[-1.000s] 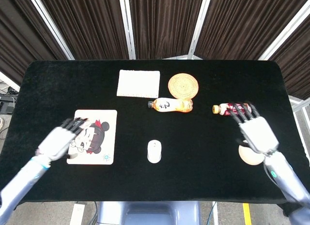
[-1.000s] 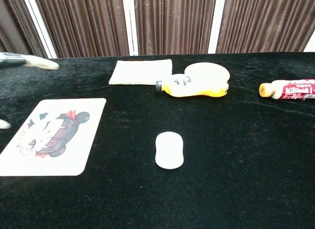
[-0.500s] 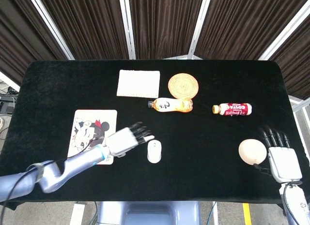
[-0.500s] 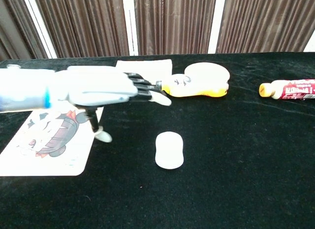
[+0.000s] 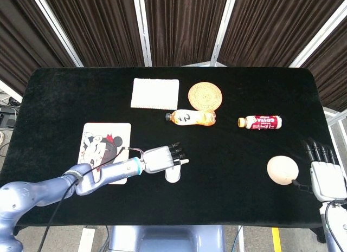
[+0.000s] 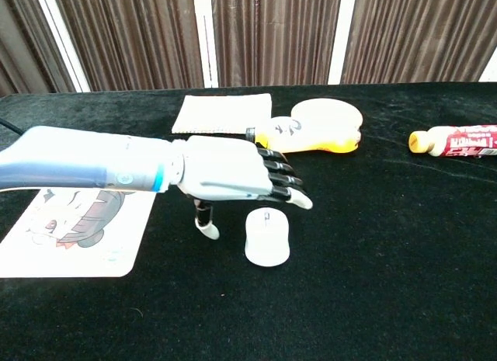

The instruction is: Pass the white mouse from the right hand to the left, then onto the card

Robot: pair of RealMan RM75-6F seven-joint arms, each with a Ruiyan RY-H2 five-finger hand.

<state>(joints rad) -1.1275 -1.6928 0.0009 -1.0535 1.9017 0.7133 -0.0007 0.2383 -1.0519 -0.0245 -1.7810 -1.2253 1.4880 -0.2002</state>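
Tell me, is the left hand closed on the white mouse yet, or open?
Open. The left hand hovers over the white mouse with fingers extended and apart; the mouse lies flat on the table, ungripped.

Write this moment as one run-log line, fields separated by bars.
left hand: open, above white mouse | right hand: open, table edge | mouse: on table, not on card

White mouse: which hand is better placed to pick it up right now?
The left. The left hand hovers open right above the white mouse. The right hand hovers at the right table edge, to the right of the round cream object.
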